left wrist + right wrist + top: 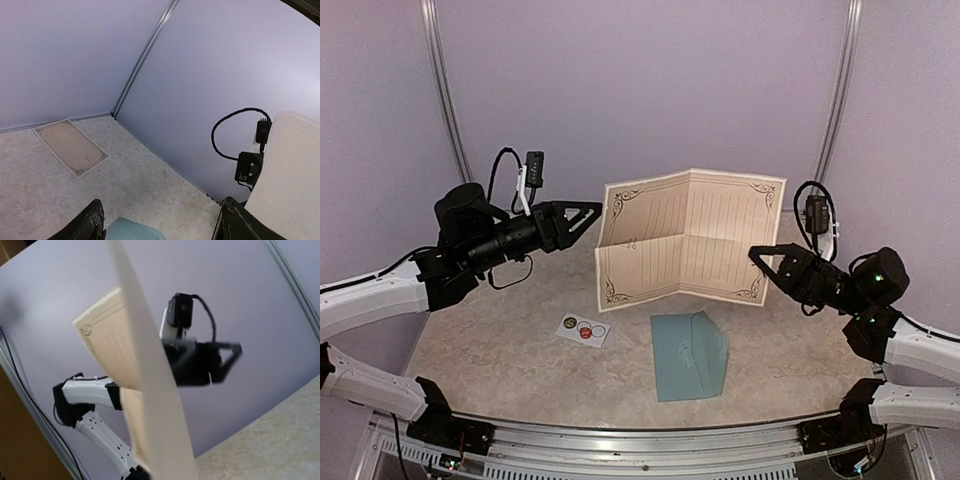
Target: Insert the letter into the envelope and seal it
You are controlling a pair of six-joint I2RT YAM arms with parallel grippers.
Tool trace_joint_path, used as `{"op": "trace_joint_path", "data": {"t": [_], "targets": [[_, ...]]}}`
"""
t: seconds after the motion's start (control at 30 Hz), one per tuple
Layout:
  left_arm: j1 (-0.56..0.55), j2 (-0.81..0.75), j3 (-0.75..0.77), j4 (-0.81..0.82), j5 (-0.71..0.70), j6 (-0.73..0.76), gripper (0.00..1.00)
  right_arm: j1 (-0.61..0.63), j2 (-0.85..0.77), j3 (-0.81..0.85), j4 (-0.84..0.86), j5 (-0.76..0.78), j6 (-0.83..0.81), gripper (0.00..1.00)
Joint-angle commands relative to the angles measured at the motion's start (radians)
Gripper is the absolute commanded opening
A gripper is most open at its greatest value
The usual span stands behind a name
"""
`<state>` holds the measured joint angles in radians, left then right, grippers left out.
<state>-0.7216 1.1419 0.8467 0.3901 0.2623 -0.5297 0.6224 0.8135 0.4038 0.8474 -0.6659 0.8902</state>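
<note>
Top external showed the letter (690, 235) upright behind the envelope (688, 355), pinched in the right claw (756, 252); left claw (592, 216) spread; insertion and sealing not yet done.

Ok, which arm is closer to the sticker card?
Left. The left fingers hover above and behind the card, beside the letter's left edge. The right fingers are far off to its right, pinching the letter's right edge.
</note>
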Motion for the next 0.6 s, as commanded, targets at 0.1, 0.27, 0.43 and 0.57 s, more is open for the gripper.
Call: {"op": "trace_joint_path", "data": {"t": [0.1,0.27,0.43,0.57], "targets": [[-0.200,0.131,0.141,0.008,0.215,0.162,0.78,-0.007,0.058,0.054,0.017,-0.028,-0.008,0.00],[-0.240,0.191,0.162,0.070,0.301,0.154,0.80,-0.002,0.103,0.079,0.016,-0.043,-0.010,0.00],[-0.253,0.256,0.182,0.109,0.326,0.128,0.80,0.010,0.143,0.108,0.024,-0.072,-0.012,0.00],[-0.263,0.300,0.198,0.138,0.336,0.118,0.80,0.020,0.164,0.122,0.040,-0.097,-0.012,0.00]]}}
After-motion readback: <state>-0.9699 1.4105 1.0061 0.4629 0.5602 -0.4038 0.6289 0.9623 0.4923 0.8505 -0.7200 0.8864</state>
